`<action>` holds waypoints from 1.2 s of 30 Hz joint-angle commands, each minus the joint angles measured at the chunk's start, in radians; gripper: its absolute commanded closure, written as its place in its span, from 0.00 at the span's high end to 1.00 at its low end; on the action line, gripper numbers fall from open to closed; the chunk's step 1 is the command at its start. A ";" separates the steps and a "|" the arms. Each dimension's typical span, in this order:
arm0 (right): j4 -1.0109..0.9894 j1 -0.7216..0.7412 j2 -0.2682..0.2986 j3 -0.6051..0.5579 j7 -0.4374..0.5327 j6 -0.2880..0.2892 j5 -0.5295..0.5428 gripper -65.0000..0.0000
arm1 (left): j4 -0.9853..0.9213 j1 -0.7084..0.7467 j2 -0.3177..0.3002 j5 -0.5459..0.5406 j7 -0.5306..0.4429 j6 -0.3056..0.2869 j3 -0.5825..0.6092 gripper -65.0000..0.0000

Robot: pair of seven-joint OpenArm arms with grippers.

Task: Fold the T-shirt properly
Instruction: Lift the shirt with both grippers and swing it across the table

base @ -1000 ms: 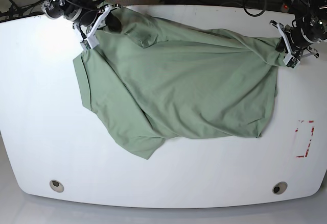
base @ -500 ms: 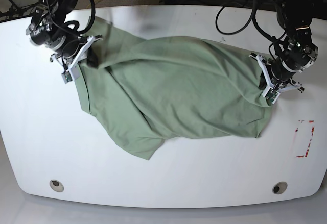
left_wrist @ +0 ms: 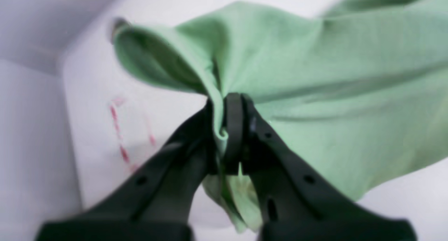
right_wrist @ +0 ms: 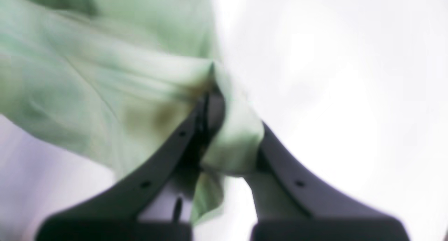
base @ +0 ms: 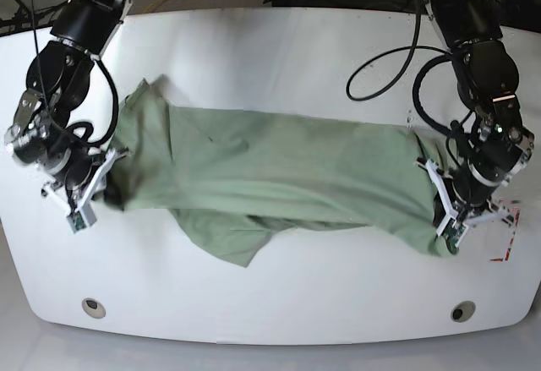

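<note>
While both arms were up at the far table (base: 270, 33) edge a second ago, the left gripper (base: 446, 219) and right gripper (base: 87, 200), each clamped on a bunched edge of the T-shirt (base: 279, 168), now sit near its front edge. The T-shirt is held up, stretched between them over the table's middle, so the first fold is not yet laid.

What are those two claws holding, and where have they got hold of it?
Both hold the T-shirt. The left gripper pinches a bunched fold at one end, the right gripper a fold at the other. Which part of the shirt each edge is cannot be told.
</note>
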 commanded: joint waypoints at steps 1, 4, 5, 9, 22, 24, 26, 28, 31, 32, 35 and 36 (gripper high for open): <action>-0.039 0.083 0.050 -0.012 0.016 -0.004 -0.001 0.00 | 0.020 -0.072 -0.012 0.002 0.016 0.010 -0.006 0.00; -0.102 0.203 0.085 -0.083 0.016 -0.004 -0.007 0.00 | 0.020 -0.156 -0.032 0.002 0.054 0.010 -0.004 0.00; -0.119 0.232 0.093 -0.098 0.016 -0.004 -0.007 0.00 | 0.020 -0.174 -0.035 0.002 0.060 0.010 -0.001 0.00; -0.190 0.378 0.122 -0.159 0.018 -0.004 -0.006 0.00 | 0.040 -0.280 -0.037 0.001 0.099 0.010 0.000 0.00; -0.406 0.884 0.174 -0.408 0.016 -0.004 -0.006 0.00 | 0.038 -0.569 -0.075 -0.001 0.102 0.010 0.003 0.00; -0.434 0.963 0.179 -0.442 0.016 -0.004 -0.001 0.00 | 0.032 -0.619 -0.104 -0.028 0.102 0.010 0.037 0.00; -0.455 1.021 0.194 -0.457 0.013 -0.004 0.000 0.00 | 0.015 -0.662 -0.147 -0.082 0.102 0.010 0.066 0.00; -0.458 1.047 0.199 -0.477 0.009 -0.004 0.002 0.00 | 0.001 -0.692 -0.195 -0.131 0.100 0.010 0.077 0.00; -0.458 1.047 0.205 -0.522 0.001 -0.004 0.003 0.00 | -0.040 -0.724 -0.262 -0.215 0.097 0.010 0.082 0.00; -0.458 1.047 0.205 -0.534 -0.014 -0.004 0.003 0.00 | -0.052 -0.736 -0.287 -0.255 0.097 0.010 0.092 0.00; -0.457 1.047 0.206 -0.534 -0.048 -0.004 0.020 0.00 | -0.055 -0.742 -0.354 -0.323 0.097 0.010 0.117 0.00; -0.457 1.047 0.225 -0.534 -0.054 -0.004 0.039 0.00 | -0.052 -0.739 -0.376 -0.344 0.097 0.010 0.131 0.00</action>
